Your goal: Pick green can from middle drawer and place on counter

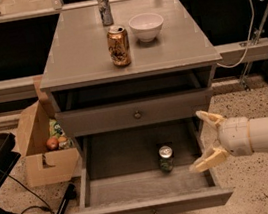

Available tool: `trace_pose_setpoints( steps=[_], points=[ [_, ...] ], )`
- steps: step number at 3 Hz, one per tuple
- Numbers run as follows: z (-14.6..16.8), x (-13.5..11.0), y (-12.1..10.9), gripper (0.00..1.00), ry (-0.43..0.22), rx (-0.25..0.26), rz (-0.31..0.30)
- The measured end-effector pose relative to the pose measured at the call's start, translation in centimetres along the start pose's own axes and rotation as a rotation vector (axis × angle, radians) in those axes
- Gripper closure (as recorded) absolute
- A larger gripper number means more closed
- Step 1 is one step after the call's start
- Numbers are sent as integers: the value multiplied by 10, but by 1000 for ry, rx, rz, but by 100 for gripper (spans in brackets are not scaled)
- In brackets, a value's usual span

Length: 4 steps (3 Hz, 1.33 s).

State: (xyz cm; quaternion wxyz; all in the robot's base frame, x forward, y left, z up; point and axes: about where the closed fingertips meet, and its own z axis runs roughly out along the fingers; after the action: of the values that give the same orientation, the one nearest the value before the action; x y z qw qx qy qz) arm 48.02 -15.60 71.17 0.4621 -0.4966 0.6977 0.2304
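The green can (166, 158) stands upright inside the pulled-out middle drawer (151, 207), right of its centre, silver top showing. The counter (79, 52) is the grey cabinet top above. My gripper (209, 137) comes in from the right, over the drawer's right edge, fingers spread wide and empty, a short way right of the can and not touching it.
On the counter stand an orange-gold can (118, 45), a white bowl (146, 26) and a slim silver-grey can (104, 7) at the back. The drawer above (136, 113) is partly open. A cardboard box (42, 142) with produce sits on the floor at left.
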Motion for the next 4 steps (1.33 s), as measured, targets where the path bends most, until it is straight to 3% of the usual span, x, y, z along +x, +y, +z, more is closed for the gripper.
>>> trace_pose_setpoints(
  steps=[2,4],
  points=[
    [19,17,-2,0,-18,-13,20],
    [122,92,-17,0,-63,-46,66]
  ],
)
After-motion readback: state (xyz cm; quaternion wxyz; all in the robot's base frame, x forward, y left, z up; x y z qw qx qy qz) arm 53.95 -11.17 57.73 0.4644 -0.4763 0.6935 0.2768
